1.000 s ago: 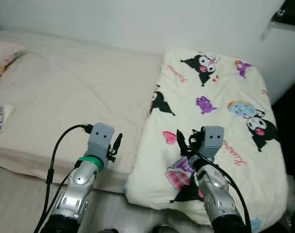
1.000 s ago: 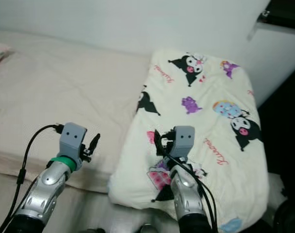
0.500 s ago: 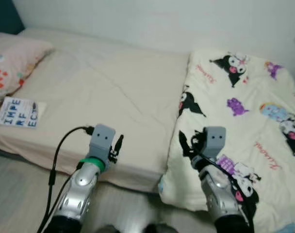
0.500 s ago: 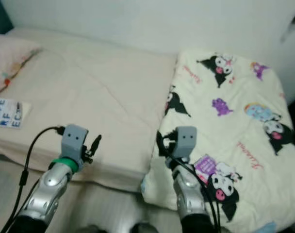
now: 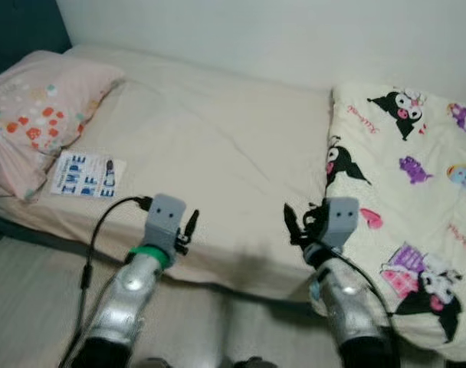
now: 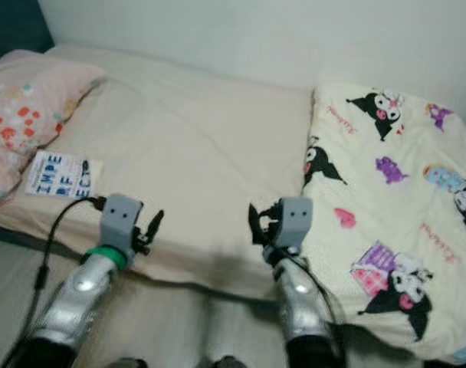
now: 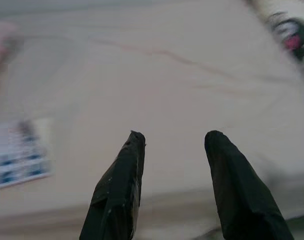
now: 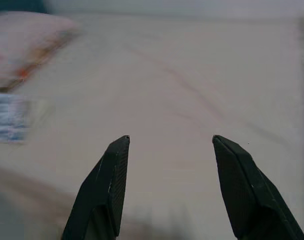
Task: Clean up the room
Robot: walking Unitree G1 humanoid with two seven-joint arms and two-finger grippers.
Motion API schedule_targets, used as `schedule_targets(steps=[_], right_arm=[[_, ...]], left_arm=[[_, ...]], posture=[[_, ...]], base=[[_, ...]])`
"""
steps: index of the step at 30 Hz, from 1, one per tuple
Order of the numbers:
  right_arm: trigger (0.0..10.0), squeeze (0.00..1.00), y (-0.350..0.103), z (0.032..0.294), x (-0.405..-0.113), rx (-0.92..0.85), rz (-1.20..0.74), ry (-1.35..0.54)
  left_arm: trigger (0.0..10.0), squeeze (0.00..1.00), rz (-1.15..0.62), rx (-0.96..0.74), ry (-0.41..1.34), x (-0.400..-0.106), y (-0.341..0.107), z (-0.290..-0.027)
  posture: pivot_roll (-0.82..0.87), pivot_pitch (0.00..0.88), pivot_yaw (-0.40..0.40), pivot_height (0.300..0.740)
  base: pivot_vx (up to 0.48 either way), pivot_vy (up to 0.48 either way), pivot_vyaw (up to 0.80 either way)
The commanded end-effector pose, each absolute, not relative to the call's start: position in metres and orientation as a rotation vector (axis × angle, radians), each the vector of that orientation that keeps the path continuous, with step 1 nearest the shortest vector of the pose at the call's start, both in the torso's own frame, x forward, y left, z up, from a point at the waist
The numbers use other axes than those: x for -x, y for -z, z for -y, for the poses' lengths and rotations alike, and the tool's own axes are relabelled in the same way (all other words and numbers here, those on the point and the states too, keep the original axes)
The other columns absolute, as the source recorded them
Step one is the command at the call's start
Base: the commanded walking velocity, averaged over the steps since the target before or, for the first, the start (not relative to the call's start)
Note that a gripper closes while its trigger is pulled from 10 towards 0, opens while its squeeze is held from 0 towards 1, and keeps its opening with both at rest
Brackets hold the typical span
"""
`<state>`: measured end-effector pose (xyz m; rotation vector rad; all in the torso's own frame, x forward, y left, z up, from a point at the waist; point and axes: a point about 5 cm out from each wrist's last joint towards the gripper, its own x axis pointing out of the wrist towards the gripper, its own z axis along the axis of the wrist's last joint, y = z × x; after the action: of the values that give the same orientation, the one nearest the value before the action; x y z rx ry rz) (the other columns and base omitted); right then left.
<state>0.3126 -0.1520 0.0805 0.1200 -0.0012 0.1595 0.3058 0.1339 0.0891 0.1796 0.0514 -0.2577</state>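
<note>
We are standing at the near edge of the bed (image 5: 218, 153), holding both arms out low over its front border. Our left gripper (image 7: 172, 150) is hovering with its fingers apart and empty, and our right gripper (image 8: 169, 150) is doing the same, its two black fingers spread with nothing between them. Just beyond the left gripper, toward the head of the bed, a small printed booklet (image 5: 87, 174) is lying flat on the cream sheet, just beside a pink patterned pillow (image 5: 34, 123). At the foot end, a cartoon-print quilt (image 5: 405, 192) is lying folded on the mattress and spilling over its front edge. Farther back, the sheet is running bare and slightly creased up to the white wall (image 5: 294, 38).

We judge that we are surveying the bed and choosing what to tidy first; nothing is in hand yet. The booklet seems the likeliest loose item, and reaching it calls for stepping toward the pillow end and lowering the left gripper flat onto the sheet to pinch the booklet's edge.
</note>
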Motion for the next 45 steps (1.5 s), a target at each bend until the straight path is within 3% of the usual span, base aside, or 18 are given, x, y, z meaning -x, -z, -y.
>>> schedule_targets(steps=[1,19,24,38,45], right_arm=[[10.0,0.0,-0.0751,0.1571,-0.3101,-0.117,-0.019,-0.141],[10.0,0.0,-0.0748,0.1561,-0.3101,-0.119,-0.018,-0.143],[10.0,0.0,-0.0744,0.1562,-0.31,-0.119,-0.019,-0.144],[10.0,0.0,-0.0738,0.1551,-0.3094,-0.12,-0.02,-0.145],[10.0,0.0,-0.0737,0.1548,-0.3095,-0.122,-0.02,-0.144]], left_arm=[[10.0,0.0,-0.075,-0.176,0.263,-0.3027,-0.0825,-0.1315],[10.0,0.0,-0.073,-0.175,0.263,-0.3026,-0.0829,-0.1315],[10.0,0.0,-0.049,-0.2,0.269,-0.3022,-0.0849,-0.1308],[10.0,0.0,-0.034,-0.215,0.278,-0.3006,-0.0851,-0.1298],[10.0,0.0,-0.048,-0.206,0.276,-0.3006,-0.0837,-0.13]], posture=[[0.04,0.056,0.001,0.74],[0.04,0.059,0.002,0.74],[0.04,0.059,0.002,0.74],[0.04,0.061,0.004,0.74],[0.04,0.061,0.004,0.74]], base=[[0.0,0.39,0.0],[0.0,0.39,0.0],[0.0,0.0,0.0],[0.0,-0.476,0.0],[0.0,0.0,0.0]])
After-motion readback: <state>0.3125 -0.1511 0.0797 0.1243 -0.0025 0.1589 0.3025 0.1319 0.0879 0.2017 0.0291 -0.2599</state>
